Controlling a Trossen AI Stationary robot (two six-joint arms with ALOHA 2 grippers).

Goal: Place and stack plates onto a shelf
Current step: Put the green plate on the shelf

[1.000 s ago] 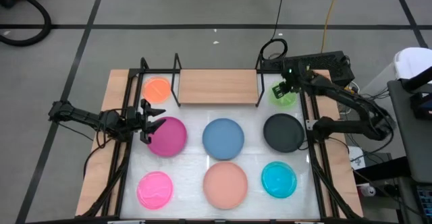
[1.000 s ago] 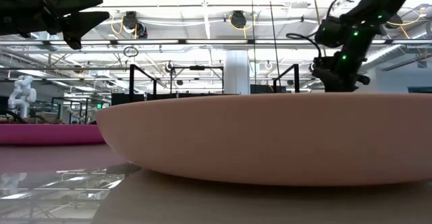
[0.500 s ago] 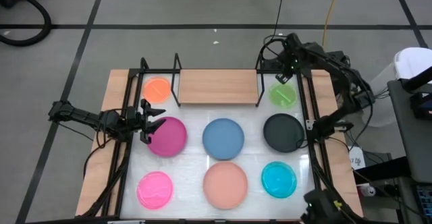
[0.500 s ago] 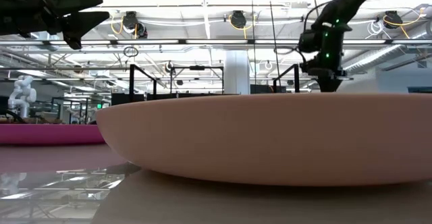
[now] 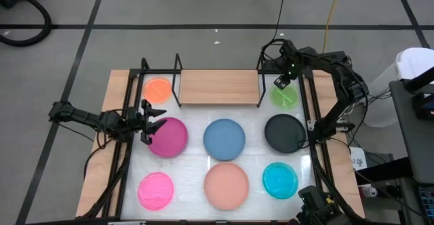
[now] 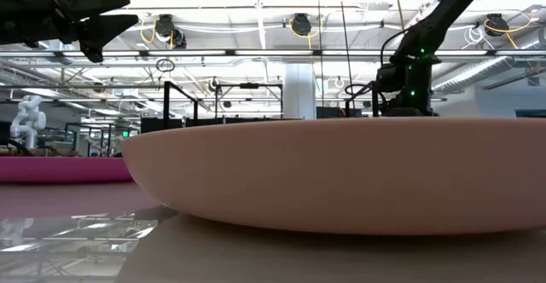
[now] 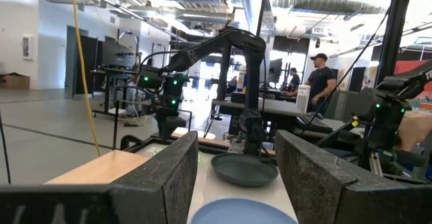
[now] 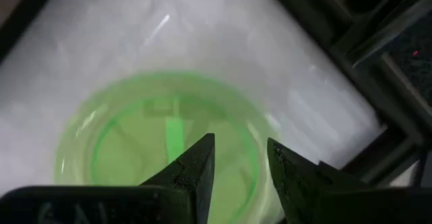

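Eight plates lie flat on the white tabletop: orange, green, magenta, blue, black, pink, salmon and cyan. The shelf stands at the far edge between the orange and green plates, its board bare. My right gripper points steeply down, open, above the green plate near its far rim. My left gripper waits open beside the magenta plate's left side.
Black rod uprights stand at the shelf's ends, one close to my right gripper. Black frame rails run along both table sides. In the low view the salmon plate hides most of the table.
My right arm has swung its elbow toward the table's far edge, and its gripper has tipped from slanting to pointing steeply down. The gripper has gone toward the green plate's far rim and has sunk a little. No plate has moved.
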